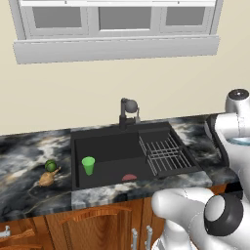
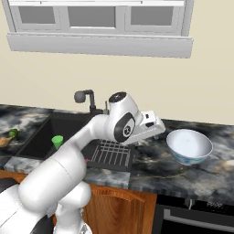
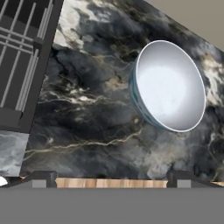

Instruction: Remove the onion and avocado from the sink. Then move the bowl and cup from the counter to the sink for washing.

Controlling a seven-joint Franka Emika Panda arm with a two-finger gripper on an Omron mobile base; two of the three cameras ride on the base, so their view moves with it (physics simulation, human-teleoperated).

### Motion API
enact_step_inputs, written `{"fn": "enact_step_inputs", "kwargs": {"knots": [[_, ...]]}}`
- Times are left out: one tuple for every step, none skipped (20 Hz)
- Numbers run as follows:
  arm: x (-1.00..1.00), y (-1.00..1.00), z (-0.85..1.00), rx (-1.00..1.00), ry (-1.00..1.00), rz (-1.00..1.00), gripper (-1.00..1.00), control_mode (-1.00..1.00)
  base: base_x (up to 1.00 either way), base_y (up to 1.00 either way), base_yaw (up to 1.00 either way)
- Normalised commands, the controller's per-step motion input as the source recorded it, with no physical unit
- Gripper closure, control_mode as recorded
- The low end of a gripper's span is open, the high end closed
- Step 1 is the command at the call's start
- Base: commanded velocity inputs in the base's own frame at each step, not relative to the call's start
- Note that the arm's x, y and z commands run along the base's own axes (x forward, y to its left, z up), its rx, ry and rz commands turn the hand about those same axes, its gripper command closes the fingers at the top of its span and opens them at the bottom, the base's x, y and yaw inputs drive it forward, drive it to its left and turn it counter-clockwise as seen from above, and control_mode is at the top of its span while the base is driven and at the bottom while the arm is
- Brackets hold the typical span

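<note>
While the arm reaches out to the right of the sink, its fingers stand spread wide and hold nothing, poised over the marbled surface near the bowl. The bowl sits upright on that surface, right of the wire rack. The green cup stands upright inside the sink basin. The onion and avocado lie close together on the surface left of the sink.
</note>
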Motion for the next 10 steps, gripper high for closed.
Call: {"fn": "enact_step_inputs", "kwargs": {"knots": [[0.20,-0.16,-0.12,0.00,0.00,0.00,-1.00,-1.00,0.00,0.00,0.00],[0.20,-0.17,-0.11,0.00,0.00,0.00,-1.00,-1.00,0.00,0.00,0.00],[0.21,-0.17,-0.15,0.00,0.00,0.00,-1.00,-1.00,0.00,0.00,0.00],[0.19,-0.18,-0.16,0.00,0.00,0.00,-1.00,-1.00,0.00,0.00,0.00],[0.19,-0.18,-0.17,0.00,0.00,0.00,-1.00,-1.00,0.00,0.00,0.00],[0.18,-0.18,-0.16,0.00,0.00,0.00,-1.00,-1.00,0.00,0.00,0.00],[0.18,-0.16,-0.16,0.00,0.00,0.00,-1.00,-1.00,0.00,0.00,0.00],[0.19,-0.15,-0.16,0.01,0.00,0.00,-1.00,-1.00,0.00,0.00,0.00],[0.20,-0.12,-0.15,0.02,0.00,0.01,-1.00,-1.00,0.00,0.00,0.00],[0.20,-0.11,-0.14,0.02,0.00,0.01,-1.00,-1.00,0.00,0.00,0.00]]}}
